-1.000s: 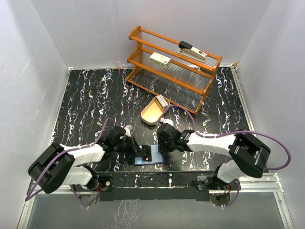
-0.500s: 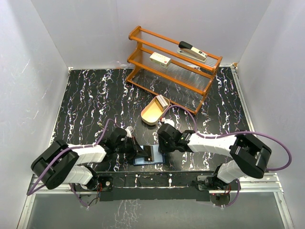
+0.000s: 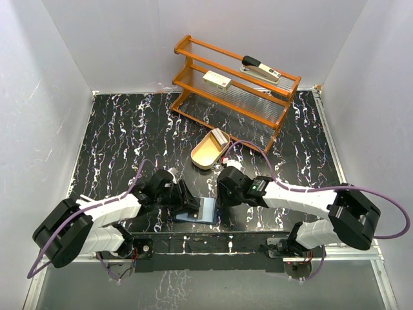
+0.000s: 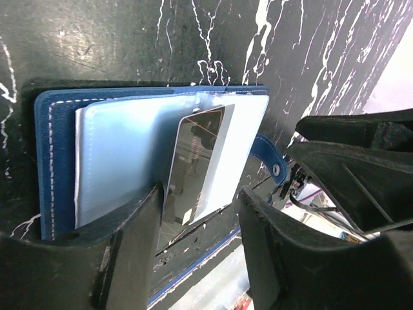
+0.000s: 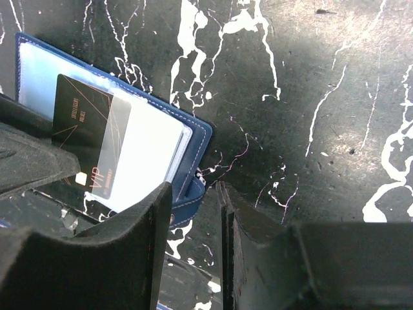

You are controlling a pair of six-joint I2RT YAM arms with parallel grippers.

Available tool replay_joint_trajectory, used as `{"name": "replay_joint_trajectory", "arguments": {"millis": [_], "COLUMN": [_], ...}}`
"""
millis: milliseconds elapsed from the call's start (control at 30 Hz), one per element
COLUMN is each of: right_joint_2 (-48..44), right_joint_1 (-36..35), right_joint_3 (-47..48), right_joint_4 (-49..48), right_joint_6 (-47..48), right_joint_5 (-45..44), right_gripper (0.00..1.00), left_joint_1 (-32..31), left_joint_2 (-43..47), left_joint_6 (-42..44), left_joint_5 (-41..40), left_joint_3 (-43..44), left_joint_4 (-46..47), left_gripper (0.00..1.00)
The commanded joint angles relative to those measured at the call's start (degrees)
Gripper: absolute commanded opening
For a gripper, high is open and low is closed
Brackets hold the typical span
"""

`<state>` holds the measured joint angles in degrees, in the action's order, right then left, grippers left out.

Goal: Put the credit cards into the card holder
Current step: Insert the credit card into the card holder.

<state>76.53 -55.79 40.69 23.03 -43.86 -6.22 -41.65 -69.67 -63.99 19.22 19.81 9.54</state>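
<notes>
The card holder lies open on the black marble table near the front edge, its pale blue pockets facing up. A dark credit card marked VIP sits partly tucked into a pocket, its free end sticking out. My left gripper is open, its fingers on either side of that free end with a gap on each side. My right gripper stands open at the holder's right edge, and the blue snap tab lies between its fingers. More pale credit cards rest in the tan tray.
An orange wire rack stands at the back, holding a stapler and a cream box with a red label. The metal rail of the table's front edge runs just in front of the card holder.
My left gripper has opened and let go of the dark card, which stays in the pocket. The right gripper has widened a little and shifted slightly right.
</notes>
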Motion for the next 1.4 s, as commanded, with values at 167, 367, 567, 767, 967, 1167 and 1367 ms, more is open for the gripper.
{"name": "replay_joint_trajectory", "arguments": {"millis": [167,367,567,767,967,1167,1367], "right_joint_2": [-2.0,-0.6,0.2,-2.6,-2.6,2.5,4.8], "right_joint_1": [-0.3,-0.2,-0.3,-1.5,-3.9,-5.6,-5.7], "right_joint_3": [-3.7,-5.8,-4.5,-2.4,-0.7,1.9,2.1], "right_joint_4": [-7.9,-12.9,-12.1,-8.7,-6.9,-4.7,-3.5], "right_joint_6": [-4.1,-6.6,-6.5,-7.8,-10.8,-9.5,-9.6], "right_joint_5": [5.0,7.3,8.5,7.3,4.3,3.8,1.1], "right_gripper": [0.32,0.31,0.3,0.4,0.55,0.54,0.47], "left_joint_1": [-0.1,-0.2,-0.3,-0.3,-0.3,-0.2,-0.3], "left_joint_2": [1.5,1.4,1.4,2.0,1.9,1.0,1.3], "left_joint_6": [5.9,10.2,11.8,13.3,11.7,12.0,11.4], "left_joint_5": [-3.9,-6.0,-7.2,-7.8,-4.4,-2.5,-1.4], "left_joint_3": [5.1,8.0,10.3,11.1,8.2,7.2,6.3], "left_joint_4": [-12.9,-18.2,-21.8,-23.3,-18.0,-16.2,-13.8], "left_gripper": [0.53,0.56,0.59,0.6,0.6,0.6,0.59]}}
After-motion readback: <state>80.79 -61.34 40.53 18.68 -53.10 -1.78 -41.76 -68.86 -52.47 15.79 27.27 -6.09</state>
